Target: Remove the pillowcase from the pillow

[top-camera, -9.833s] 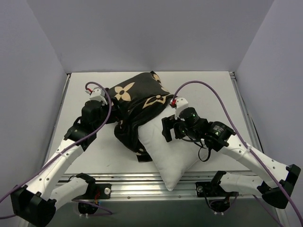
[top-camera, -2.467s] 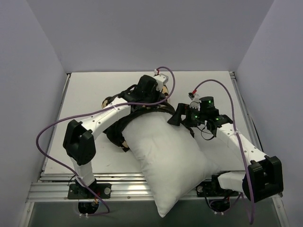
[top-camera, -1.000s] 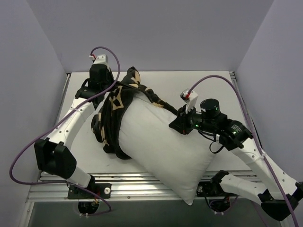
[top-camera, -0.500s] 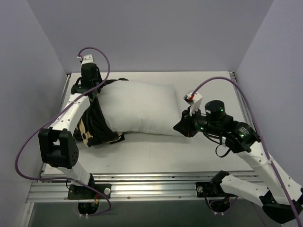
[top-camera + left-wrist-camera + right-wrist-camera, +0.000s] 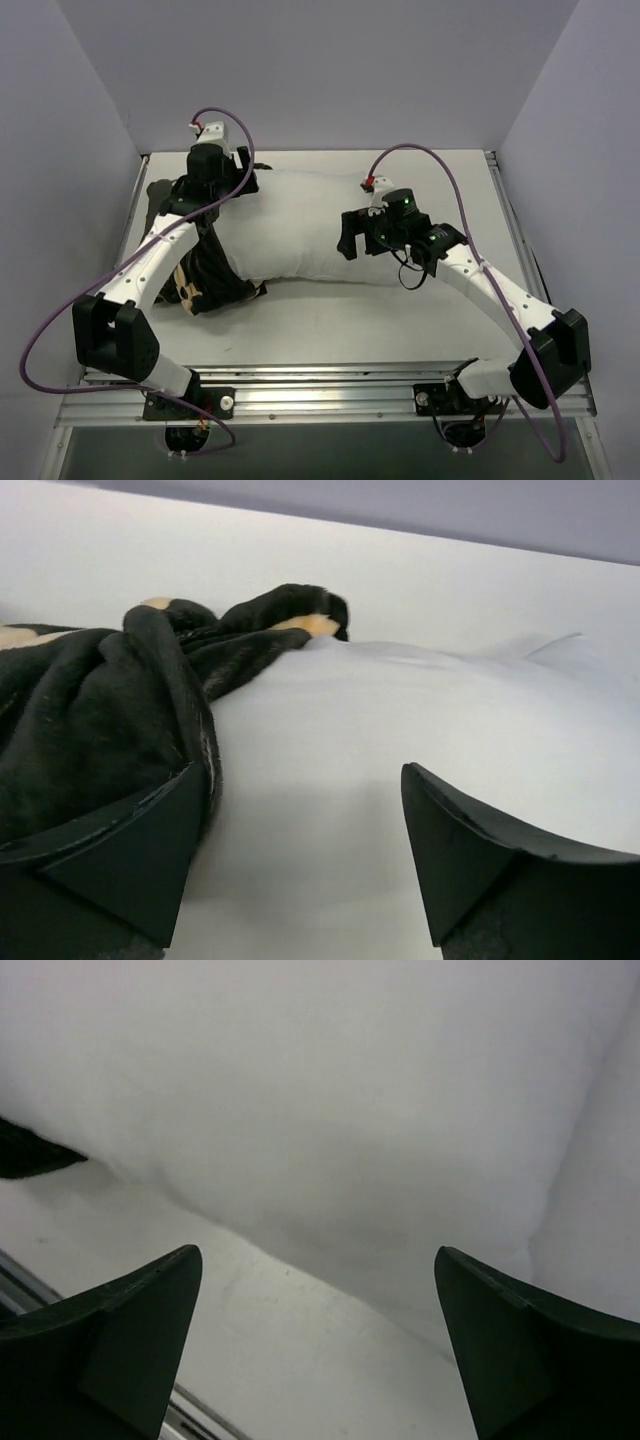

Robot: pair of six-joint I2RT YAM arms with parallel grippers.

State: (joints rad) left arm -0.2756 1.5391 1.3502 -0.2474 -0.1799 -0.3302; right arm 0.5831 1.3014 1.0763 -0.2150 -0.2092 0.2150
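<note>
The white pillow (image 5: 290,225) lies lengthwise across the back of the table. The black pillowcase (image 5: 205,270) with tan motifs is bunched over its left end and on the table there. My left gripper (image 5: 232,182) is open above the pillow's left end; in the left wrist view its fingers straddle bare pillow (image 5: 400,740), the left one against the pillowcase (image 5: 90,720). My right gripper (image 5: 348,238) is open and empty over the pillow's right front part; its wrist view shows the pillow (image 5: 330,1100) ahead between the spread fingers.
The white table (image 5: 400,320) has a metal rail along its front edge (image 5: 330,385). Purple-grey walls enclose the back and both sides. Purple cables loop above both wrists.
The left gripper has shifted right and let go of the pillowcase, now open over the pillow. The right gripper has moved left onto the pillow's right part. The pillow has barely moved.
</note>
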